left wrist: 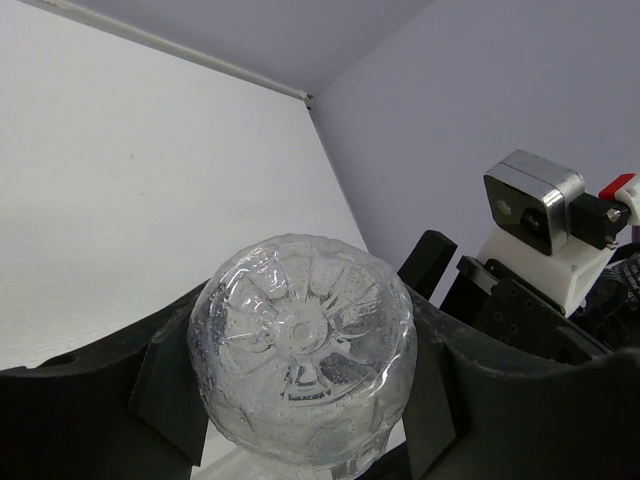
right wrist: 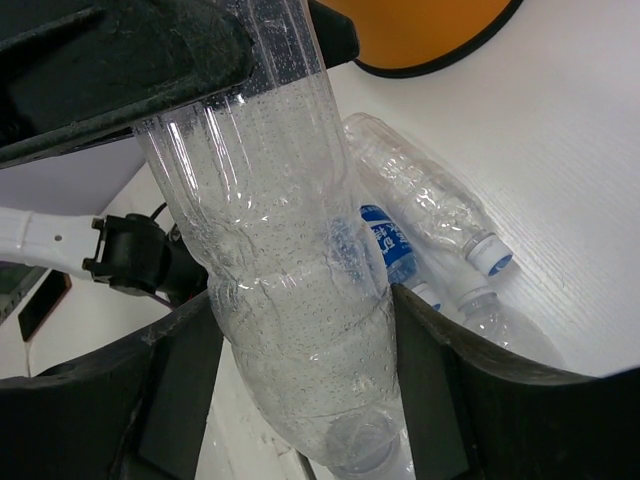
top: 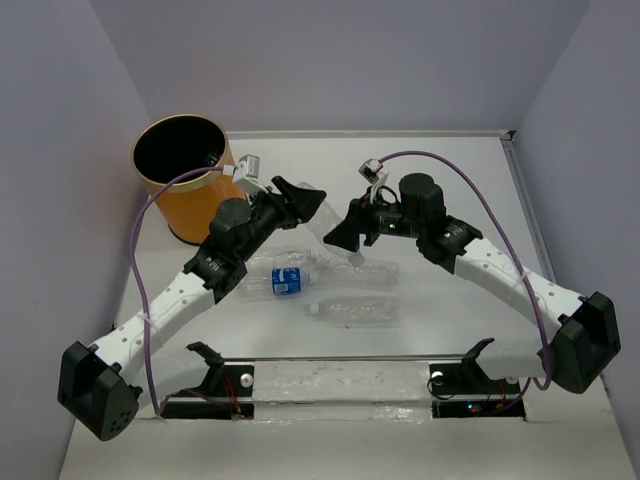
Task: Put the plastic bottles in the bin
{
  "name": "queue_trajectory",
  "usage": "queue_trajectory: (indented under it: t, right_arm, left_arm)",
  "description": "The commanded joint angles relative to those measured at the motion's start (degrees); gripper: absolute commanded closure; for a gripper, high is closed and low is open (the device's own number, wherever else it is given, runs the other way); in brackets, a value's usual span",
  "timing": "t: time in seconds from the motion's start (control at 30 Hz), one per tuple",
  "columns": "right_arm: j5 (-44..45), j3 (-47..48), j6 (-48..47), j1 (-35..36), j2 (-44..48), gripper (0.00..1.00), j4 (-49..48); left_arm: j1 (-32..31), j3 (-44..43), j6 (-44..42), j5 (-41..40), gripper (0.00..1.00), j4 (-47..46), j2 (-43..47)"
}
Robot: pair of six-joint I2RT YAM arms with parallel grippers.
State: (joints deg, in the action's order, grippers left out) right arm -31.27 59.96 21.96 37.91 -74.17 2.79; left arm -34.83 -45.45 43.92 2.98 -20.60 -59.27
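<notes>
A clear crinkled bottle (top: 328, 228) hangs above the table middle, held by my left gripper. My left gripper (top: 305, 200) is shut on its base end (left wrist: 300, 350). My right gripper (top: 340, 232) is opening around its neck end (right wrist: 300, 330), with the cap pointing down. Four more bottles lie on the table below: one with a blue label (top: 285, 281), a clear one behind it, a clear one (top: 355, 310) in front of it and a clear one (top: 372, 270) to its right. The orange bin (top: 185, 180) stands open at the back left, to the left of my left gripper. Its orange wall (right wrist: 430, 30) shows in the right wrist view.
A black and clear rail (top: 340, 385) runs along the near table edge between the arm bases. Lilac walls close in the left, back and right sides. The right arm's wrist camera (left wrist: 530, 205) sits close to my left gripper.
</notes>
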Motion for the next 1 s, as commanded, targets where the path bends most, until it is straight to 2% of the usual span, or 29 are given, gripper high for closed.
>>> queue_trajectory:
  t: [0.0,0.07,0.13,0.17,0.23,0.27,0.33,0.5,0.57,0.63,0.67,0.77,0.9,0.97]
  right_arm:
    - [-1.8,-0.2,1.1,0.3,3.3,0.22,-4.1]
    - [-2.2,-0.7,0.3,0.3,4.4,0.12,-3.7]
    - [-2.2,-1.8,-0.9,0.3,6.2,0.1,-1.0]
    - [-1.6,-2.2,-1.6,0.3,6.9,0.09,-0.2]
    - [-0.9,-4.2,-3.8,0.3,8.6,0.09,2.4]
    - [0.4,-4.9,-4.7,0.3,8.9,0.11,3.3]
    - [1.6,-6.2,-5.3,0.3,9.4,0.12,5.1]
    - [4.4,-11.5,-6.0,0.3,11.6,0.15,5.6]
    - [5.6,-12.2,-6.5,0.3,11.9,0.15,6.0]
    - [7.4,-12.4,-7.2,0.3,11.4,0.17,7.2]
    - [8.3,-12.4,-7.5,0.3,11.2,0.17,7.7]
    - [11.2,-12.2,-8.5,0.3,10.3,0.17,9.4]
    - [17.8,-11.1,-8.6,0.3,8.3,0.16,13.5]
    - [22.7,-10.7,-8.5,0.3,6.8,0.12,15.8]
  left_arm:
    - [-0.1,-4.5,-3.0,-6.0,0.56,0.0,1.9]
    - [0.8,-8.5,-6.6,-10.1,0.56,6.2,1.7]
    - [2.3,-14.9,-9.2,-12.3,0.56,9.6,1.5]
    - [5.0,-17.1,-10.2,-13.0,0.56,11.1,1.4]
    - [9.0,-23.9,-11.5,-14.1,0.56,15.8,0.2]
    - [14.2,-26.1,-11.9,-13.2,0.56,17.9,-0.8]
    - [19.2,-32.3,-12.2,-13.0,0.56,19.8,-2.2]
    - [30.7,-44.6,-16.1,-19.5,0.56,24.9,-8.2]
    - [33.0,-46.0,-17.2,-22.0,0.55,25.4,-9.7]
    - [34.4,-47.0,-19.2,-28.4,0.54,26.0,-12.1]
    - [36.2,-46.9,-19.7,-28.4,0.53,26.0,-12.1]
    - [37.4,-44.9,-22.3,-34.6,0.52,24.0,-13.8]
    - [38.0,-42.1,-23.4,-37.9,0.49,22.1,-16.4]
    - [38.0,-40.3,-23.9,-39.6,0.42,21.0,-17.0]
